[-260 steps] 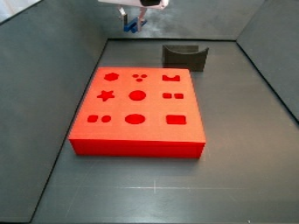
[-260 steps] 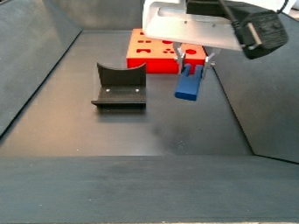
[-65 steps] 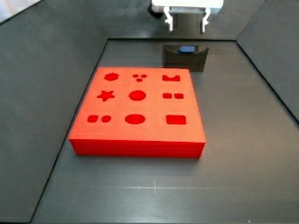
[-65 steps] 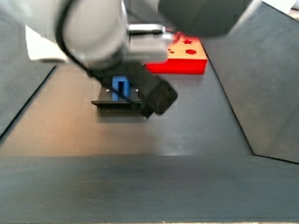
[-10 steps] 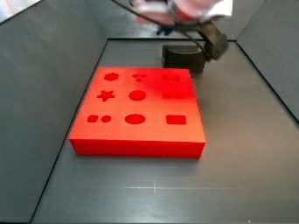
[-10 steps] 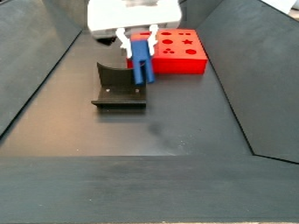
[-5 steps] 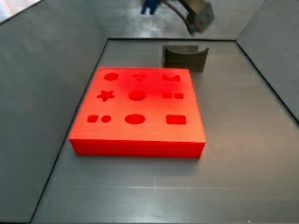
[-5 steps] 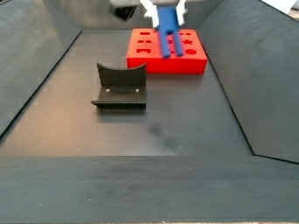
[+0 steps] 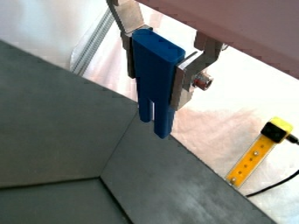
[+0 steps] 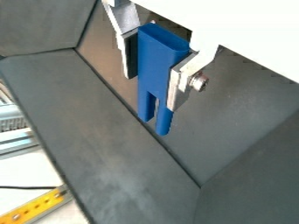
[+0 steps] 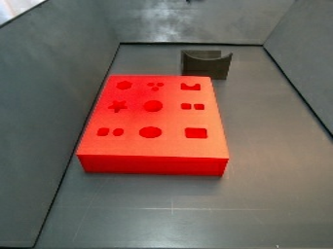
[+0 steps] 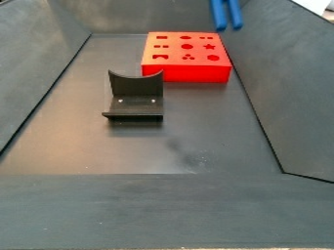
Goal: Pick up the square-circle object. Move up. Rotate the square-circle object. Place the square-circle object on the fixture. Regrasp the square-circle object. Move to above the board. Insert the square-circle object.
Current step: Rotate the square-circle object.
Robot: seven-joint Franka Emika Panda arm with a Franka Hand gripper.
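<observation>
1. gripper point(image 9: 156, 70): we see it in both wrist views point(image 10: 155, 63), its two silver finger plates clamped on the flanks of the square-circle object point(image 9: 153, 80). it is raised well clear of the floor. we find none of the gripper body in either side view.
2. fingers point(image 9: 193, 72): flat silver plates, one on each side of the blue block; a round screw head shows on one plate in both wrist views point(image 10: 177, 80).
3. square-circle object: bright blue, elongated, held upright with its long axis pointing down past the fingertips point(image 10: 153, 77). in a side view we see only its lower end at the top edge of the frame point(image 12: 228, 14), up in the air above the far side of the board point(image 12: 187, 57), touching nothing below.
4. board: large flat red slab with darker cut-outs (star, circles, squares, rectangle), lying flat on the dark floor in both side views point(image 11: 154, 122).
5. fixture point(image 12: 133, 97): dark holder with raised sides and a curved notch, standing on the floor just beside the board, seen in both side views point(image 11: 205, 62); we see nothing resting in it.
6. yellow strip point(image 9: 260, 154): visible outside the enclosure in a wrist view.
</observation>
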